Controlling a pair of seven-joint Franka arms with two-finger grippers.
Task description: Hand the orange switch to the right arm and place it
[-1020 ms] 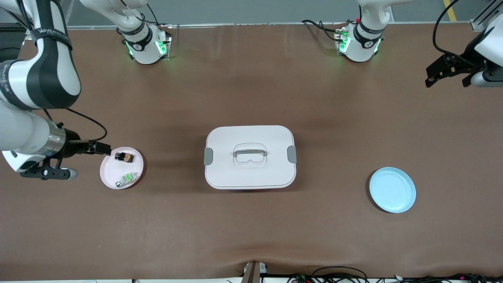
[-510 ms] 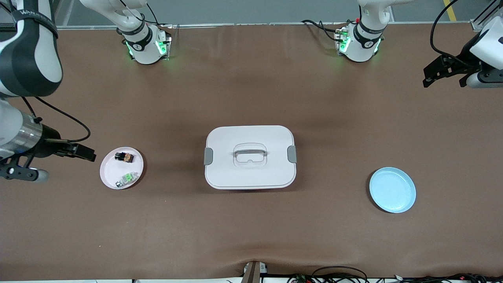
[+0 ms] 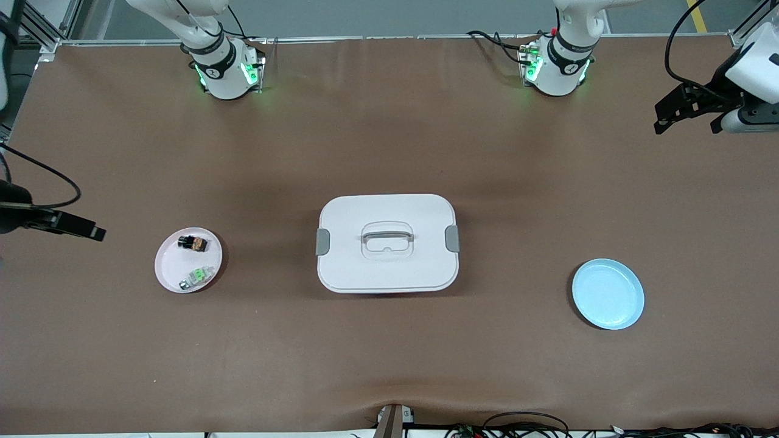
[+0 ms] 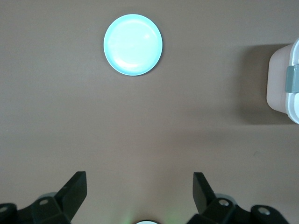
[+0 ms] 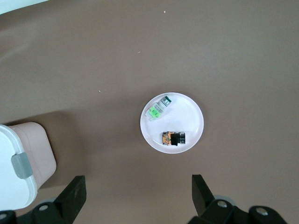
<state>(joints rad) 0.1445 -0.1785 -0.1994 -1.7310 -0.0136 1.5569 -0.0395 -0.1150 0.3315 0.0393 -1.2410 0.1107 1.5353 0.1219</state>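
The orange switch [image 3: 193, 243] lies on the small pink plate [image 3: 167, 263], beside a green-and-silver part [image 3: 196, 277]. In the right wrist view the switch [image 5: 173, 138] and the plate [image 5: 189, 108] lie below my right gripper [image 5: 138, 193], which is open and empty. In the front view the right gripper [image 3: 91, 232] is at the table's edge at the right arm's end, apart from the plate. My left gripper [image 3: 688, 123] is open and empty, up over the left arm's end of the table; in its own wrist view [image 4: 139, 191] nothing is between its fingers.
A white lidded box [image 3: 387, 243] with grey clasps stands mid-table and shows in both wrist views [image 5: 18, 163] [image 4: 285, 79]. A light blue plate [image 3: 607, 294] lies toward the left arm's end and also shows in the left wrist view [image 4: 133, 44].
My right gripper has drawn away from the pink plate toward the right arm's end of the table. The switch stays on the plate. The left gripper has hardly moved.
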